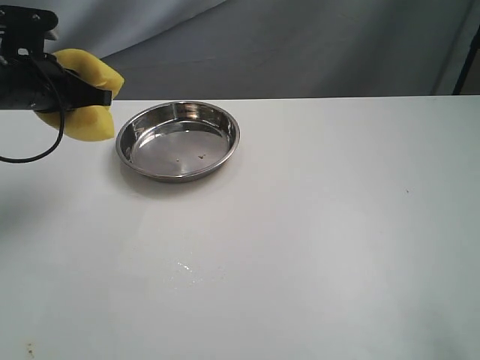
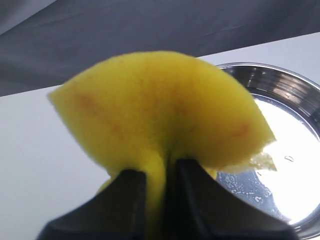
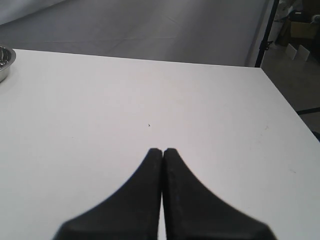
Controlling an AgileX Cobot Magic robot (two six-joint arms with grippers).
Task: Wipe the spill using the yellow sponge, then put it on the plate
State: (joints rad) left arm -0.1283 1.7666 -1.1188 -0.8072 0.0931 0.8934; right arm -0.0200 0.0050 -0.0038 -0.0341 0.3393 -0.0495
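Observation:
My left gripper holds the yellow sponge in the air at the table's far left, just left of the plate. In the left wrist view its jaws pinch the sponge so that it bulges into a fan, with the plate's rim beyond it. The steel plate lies empty except for a few specks. Of the spill, only a faint colourless wet sheen shows on the white table in front of the plate. My right gripper is shut and empty over bare table, out of the exterior view.
A grey cloth backdrop hangs behind the table's back edge. A black pole stands at the back right. A cable loops under the left arm. The plate's edge shows in the right wrist view.

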